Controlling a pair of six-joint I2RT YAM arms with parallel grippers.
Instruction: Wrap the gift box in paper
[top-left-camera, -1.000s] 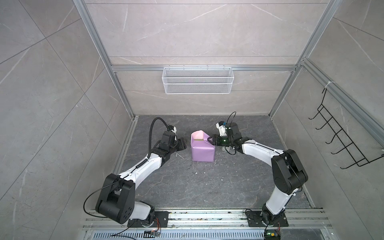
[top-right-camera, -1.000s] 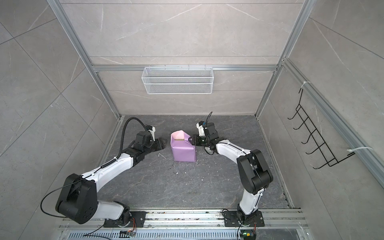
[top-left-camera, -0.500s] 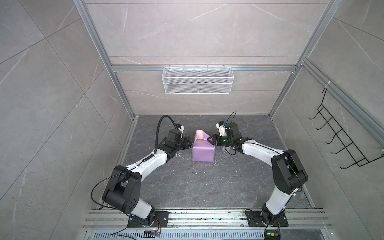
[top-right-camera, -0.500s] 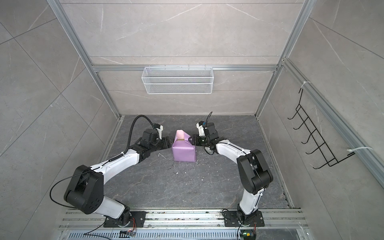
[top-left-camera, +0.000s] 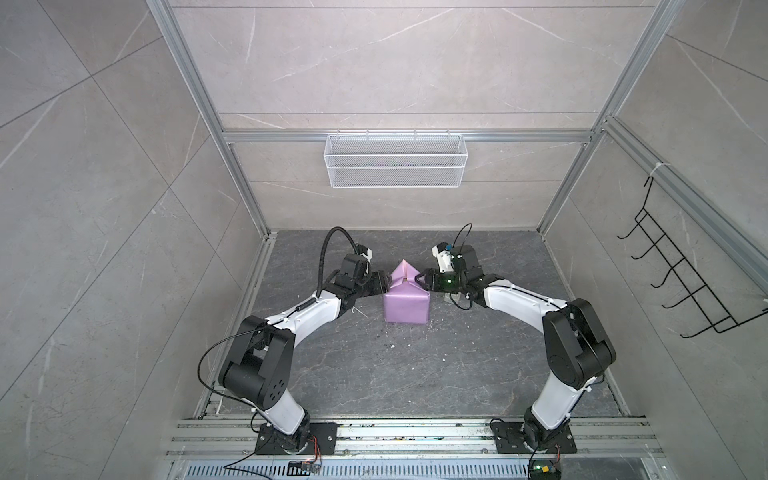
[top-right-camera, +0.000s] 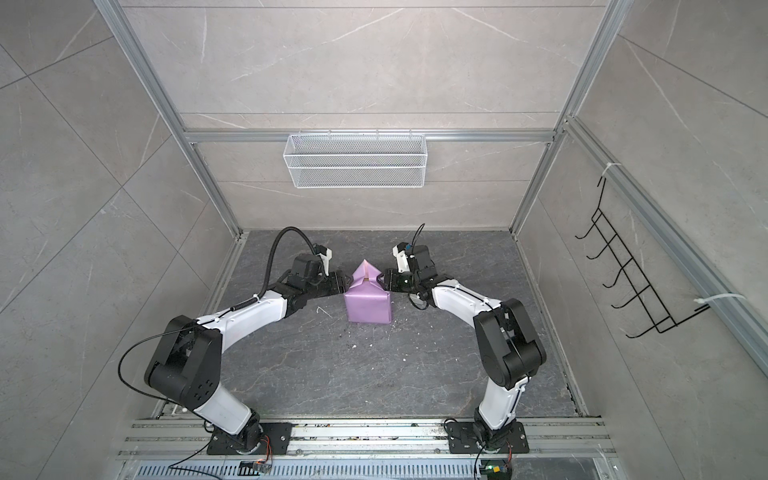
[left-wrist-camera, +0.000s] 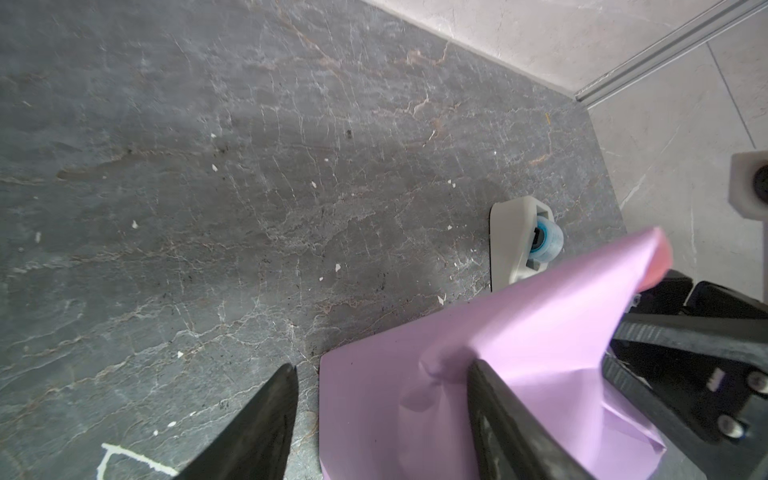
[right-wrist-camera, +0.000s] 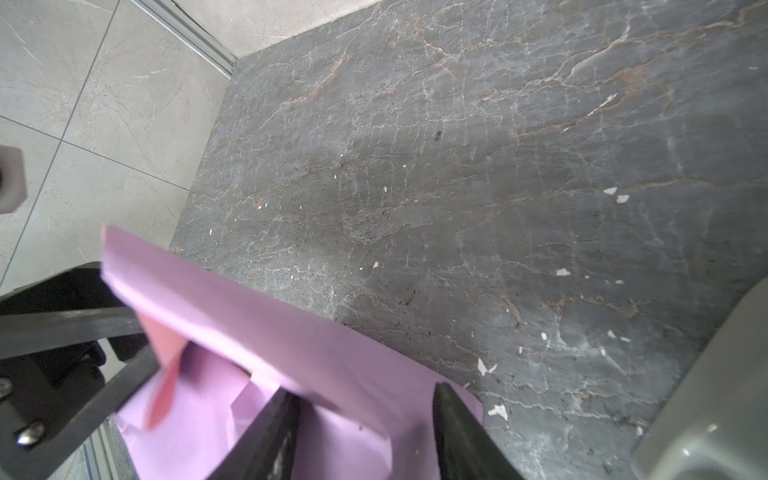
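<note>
On dark veined tabletop (top-left-camera: 374, 365), grey tiled walls (top-left-camera: 104, 208), paper (top-left-camera: 405, 307), left pincer (top-left-camera: 385, 286) and right pincer (top-left-camera: 427, 279) parted.

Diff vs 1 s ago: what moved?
The left gripper swung in rightward to the far end of the paper wrap and pushed its side inward; the end that gaped open pink now stands as a pointed peak. Nothing visibly grasped or released. The right gripper stayed put at the opposite side.

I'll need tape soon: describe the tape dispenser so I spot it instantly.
On the dark grey marbled tabletop, find the lilac paper-wrapped parcel near the back. Right beside it, beneath the right arm's wrist, sits a small grey-white plastic tape dispenser, the only thing holding a pale blue roll.
</note>
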